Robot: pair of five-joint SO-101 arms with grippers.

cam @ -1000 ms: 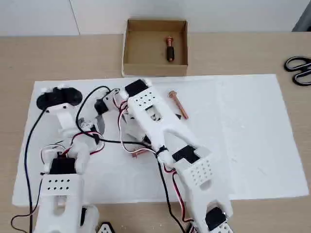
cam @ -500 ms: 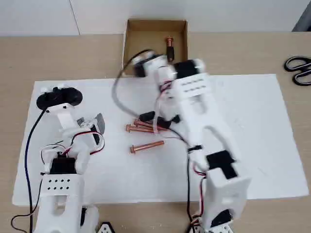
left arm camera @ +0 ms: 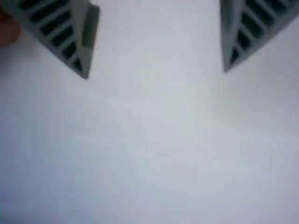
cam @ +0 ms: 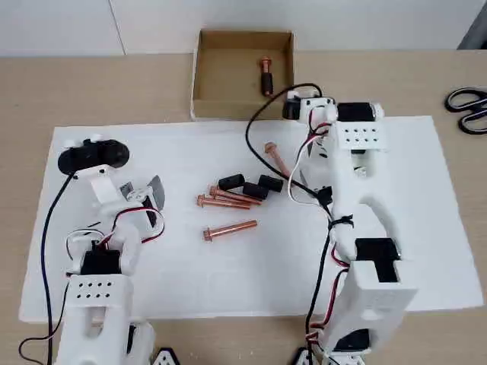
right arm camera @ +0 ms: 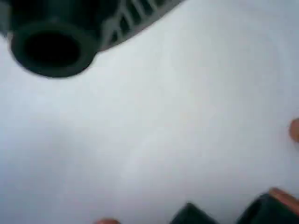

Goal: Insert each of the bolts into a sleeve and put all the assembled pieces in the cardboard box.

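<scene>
Sleeve [right arm camera: 50,48] clamped in right gripper [right arm camera: 70,32], bolts [cam: 228,199] lying near; left gripper [left arm camera: 154,70] gapes wide over sheet [left arm camera: 149,154].

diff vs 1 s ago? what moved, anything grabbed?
Right arm swung from over the middle of the sheet, past the cardboard box, to the right side; the right gripper holds a black sleeve. That uncovered the loose bolts and three sleeves. Unchanged: left gripper, open; assembled piece in the box.
</scene>
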